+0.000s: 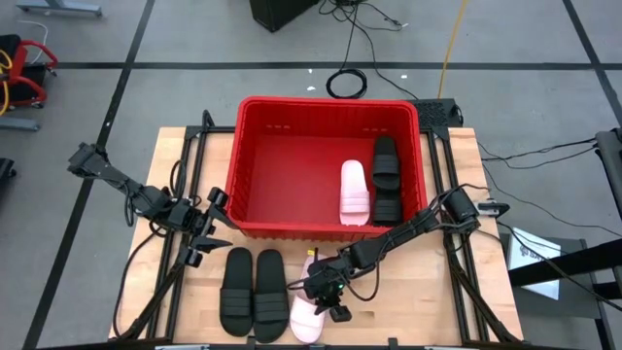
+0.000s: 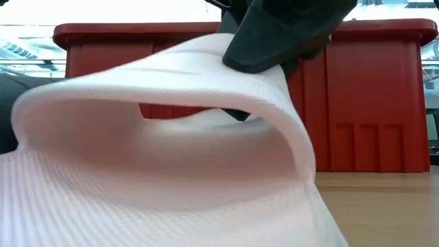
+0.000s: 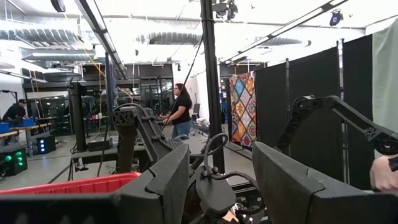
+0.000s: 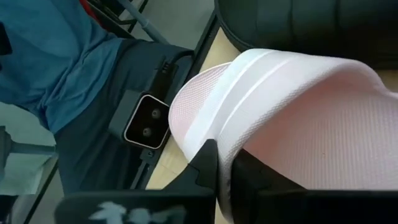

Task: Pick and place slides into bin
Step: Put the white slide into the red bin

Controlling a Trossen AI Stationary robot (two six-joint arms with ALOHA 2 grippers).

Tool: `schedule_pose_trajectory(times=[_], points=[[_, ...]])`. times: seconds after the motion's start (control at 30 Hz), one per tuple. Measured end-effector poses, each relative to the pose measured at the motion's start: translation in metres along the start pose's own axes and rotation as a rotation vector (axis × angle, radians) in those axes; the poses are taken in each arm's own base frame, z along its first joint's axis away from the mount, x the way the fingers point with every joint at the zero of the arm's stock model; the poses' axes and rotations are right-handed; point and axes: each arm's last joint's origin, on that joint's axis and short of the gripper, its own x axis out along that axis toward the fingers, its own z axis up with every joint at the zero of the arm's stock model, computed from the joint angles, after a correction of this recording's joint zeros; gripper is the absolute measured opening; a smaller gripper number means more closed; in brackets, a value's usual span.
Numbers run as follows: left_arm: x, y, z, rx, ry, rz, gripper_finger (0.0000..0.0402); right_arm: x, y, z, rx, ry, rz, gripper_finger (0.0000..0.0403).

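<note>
Being pinched between the clenched fingers of the right gripper (image 1: 328, 297) is the wide strap of a pale pink slide (image 1: 307, 316). This slide is lying on the wooden table (image 1: 408, 301) at its front edge, and one finger (image 4: 208, 165) is being pressed against the rim of the strap in the right wrist view. In the low view the strap is seen as a big white arch (image 2: 164, 89) with the dark gripper sitting on top of it. Just beside these jaws, on the side of the left arm, two black slides (image 1: 253, 292) are lying side by side on the table. Farther off, past the jaws, the red bin (image 1: 326, 165) is standing. Inside it, a second pale slide (image 1: 355, 192) and two more black slides (image 1: 386, 180) are resting near one end wall. The left gripper (image 1: 209, 228) is being held off to the side of the bin's front corner, its fingers spread apart with nothing between them.
</note>
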Motion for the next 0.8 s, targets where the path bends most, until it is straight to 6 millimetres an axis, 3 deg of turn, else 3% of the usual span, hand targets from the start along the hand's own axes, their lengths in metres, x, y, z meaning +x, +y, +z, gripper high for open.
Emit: schedule_pose_trajectory(times=[0.37, 0.8], points=[[0.000, 0.000, 0.000, 0.001, -0.001, 0.000, 0.0184, -0.013, 0.005, 0.008, -0.037, -0.023, 0.024, 0.0004], [0.000, 0.000, 0.000, 0.006, -0.001, 0.001, 0.0184, -0.062, 0.036, 0.035, -0.244, -0.166, 0.048, 0.0004]])
